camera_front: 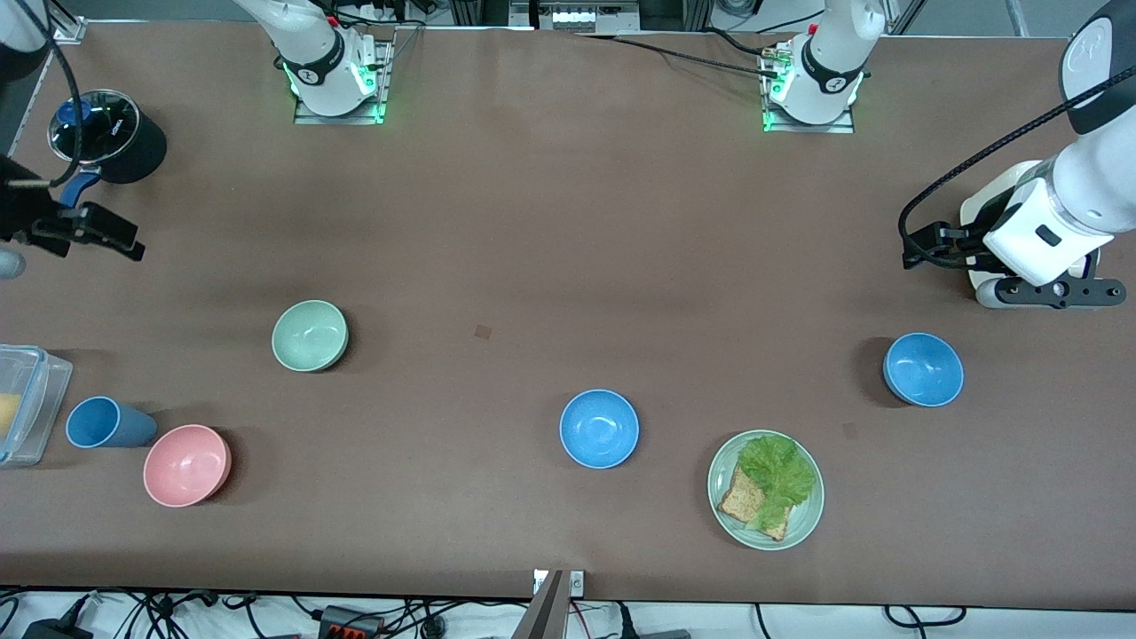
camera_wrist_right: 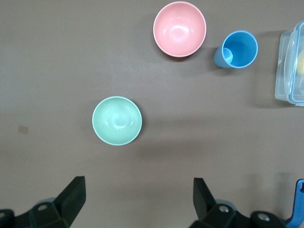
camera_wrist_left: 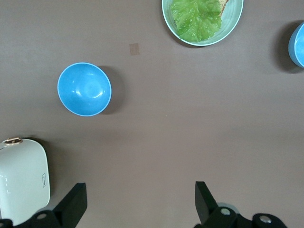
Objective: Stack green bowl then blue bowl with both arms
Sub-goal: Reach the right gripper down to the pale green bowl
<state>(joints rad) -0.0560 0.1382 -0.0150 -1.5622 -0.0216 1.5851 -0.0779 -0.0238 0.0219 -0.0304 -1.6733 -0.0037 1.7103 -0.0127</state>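
The green bowl (camera_front: 310, 335) sits upright on the table toward the right arm's end; it also shows in the right wrist view (camera_wrist_right: 117, 120). One blue bowl (camera_front: 599, 429) sits near the middle, nearer the front camera. A second blue bowl (camera_front: 923, 369) sits toward the left arm's end. The left wrist view shows both, the second one (camera_wrist_left: 84, 89) in full and the middle one (camera_wrist_left: 298, 45) cut by the frame edge. My left gripper (camera_front: 1052, 291) (camera_wrist_left: 140, 204) is open and empty, over bare table beside that second bowl. My right gripper (camera_front: 89, 229) (camera_wrist_right: 137, 197) is open and empty, over bare table beside the green bowl.
A pink bowl (camera_front: 187, 465), a darker blue cup (camera_front: 106, 422) and a clear box (camera_front: 22, 404) stand at the right arm's end. A black lidded pot (camera_front: 106, 138) stands farther back. A green plate (camera_front: 803, 524) holds lettuce and toast. A white rounded object (camera_wrist_left: 21, 183) lies under the left hand.
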